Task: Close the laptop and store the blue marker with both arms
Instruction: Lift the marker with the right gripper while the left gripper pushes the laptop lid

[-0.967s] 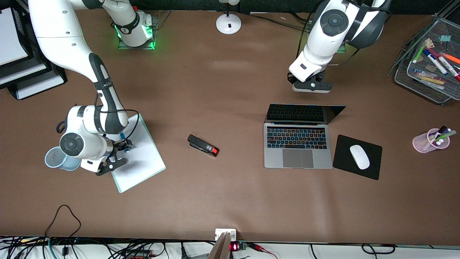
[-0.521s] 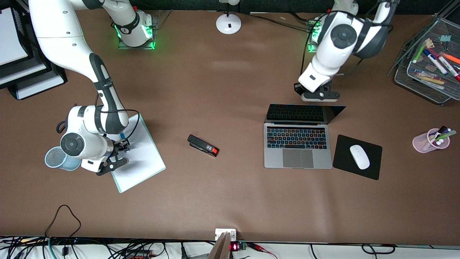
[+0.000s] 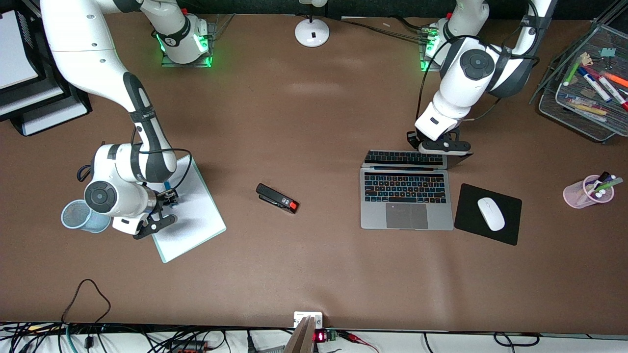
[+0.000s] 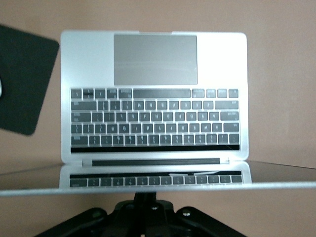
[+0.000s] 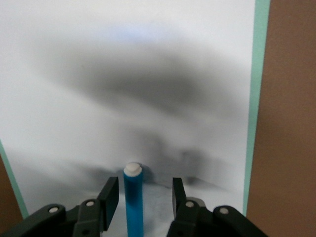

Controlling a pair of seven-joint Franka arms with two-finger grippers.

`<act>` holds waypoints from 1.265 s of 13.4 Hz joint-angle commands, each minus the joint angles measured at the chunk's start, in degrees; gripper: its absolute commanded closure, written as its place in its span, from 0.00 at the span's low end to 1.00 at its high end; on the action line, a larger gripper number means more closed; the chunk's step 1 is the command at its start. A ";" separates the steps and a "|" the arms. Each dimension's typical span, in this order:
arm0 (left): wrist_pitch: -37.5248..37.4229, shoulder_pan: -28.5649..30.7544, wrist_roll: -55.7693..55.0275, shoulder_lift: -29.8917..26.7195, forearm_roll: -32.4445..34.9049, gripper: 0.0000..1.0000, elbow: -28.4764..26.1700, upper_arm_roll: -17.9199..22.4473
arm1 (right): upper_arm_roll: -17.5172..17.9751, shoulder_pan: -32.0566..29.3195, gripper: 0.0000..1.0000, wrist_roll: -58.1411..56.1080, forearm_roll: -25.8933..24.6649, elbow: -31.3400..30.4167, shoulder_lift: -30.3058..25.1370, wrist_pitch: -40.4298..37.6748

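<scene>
The laptop (image 3: 407, 215) lies open toward the left arm's end of the table, keyboard lit, its lid (image 3: 407, 158) still roughly upright. My left gripper (image 3: 438, 145) is shut and rests against the lid's top edge (image 4: 148, 185); in the left wrist view the shut fingers (image 4: 146, 197) sit just under that edge. The blue marker (image 5: 133, 202) with its white end lies on a white pad (image 3: 196, 215). My right gripper (image 5: 144, 185) straddles it, open, one finger close beside the marker and a wide gap at the other. Only a bit of the blue marker (image 3: 167, 186) shows from the front.
A blue mesh cup (image 3: 78, 215) stands beside the right wrist. A black stapler (image 3: 277, 198) lies mid-table. A black mouse pad (image 3: 471, 206) with a white mouse (image 3: 491, 214) lies beside the laptop. A pink pen cup (image 3: 588, 192) and a wire basket (image 3: 584, 78) stand at the left arm's end.
My left gripper has come down toward the front camera onto the lid, and the lid has tipped lower. The right gripper's fingers have narrowed around the marker.
</scene>
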 commanded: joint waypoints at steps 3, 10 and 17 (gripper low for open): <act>2.95 2.27 0.41 5.60 7.93 1.00 6.02 -0.21 | 0.09 0.29 0.49 0.13 0.09 -0.73 -0.63 -0.95; 5.31 2.62 0.50 13.16 8.29 1.00 12.27 -0.12 | 0.09 -0.06 0.55 0.13 0.09 -1.43 -0.55 -0.86; 6.99 2.54 0.33 20.81 13.38 1.00 17.71 0.58 | 0.09 -0.15 0.74 0.13 0.09 -1.43 -0.11 -0.77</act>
